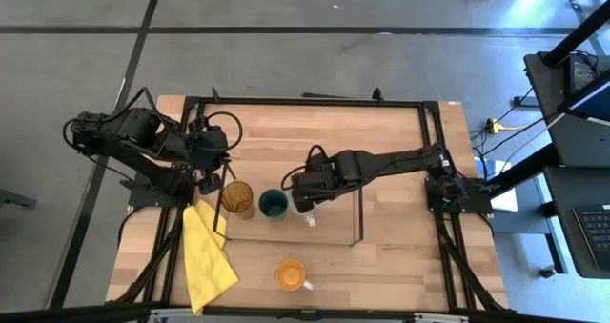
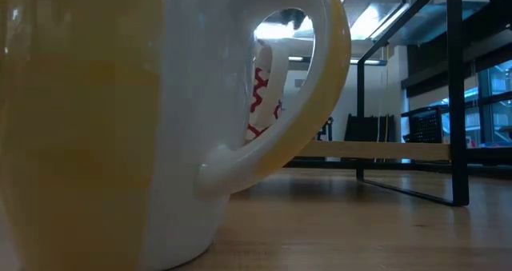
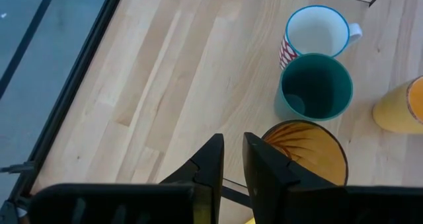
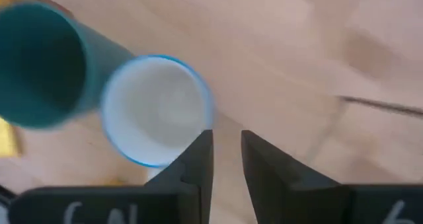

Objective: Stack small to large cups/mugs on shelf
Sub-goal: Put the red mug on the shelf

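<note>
While the right end effector (image 4: 227,151) hovers—seemingly empty—beside the white mug's (image 4: 155,108) rim.

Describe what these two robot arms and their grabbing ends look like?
Both are dark, jointed arms with black cables looping along them. The left end effector and the right end effector each end in two flat, dark, wedge-shaped fingers. The right wrist's housing carries faint pale markings.

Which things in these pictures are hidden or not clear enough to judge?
- High view: the right gripper covers most of the white mug; contact cannot be judged.
- Low view: the orange mug fills the left half of the picture and hides most of the white mug; only part of the shelf shows.
- Right wrist view: the green cup is blurred and cut off by the edge.
</note>
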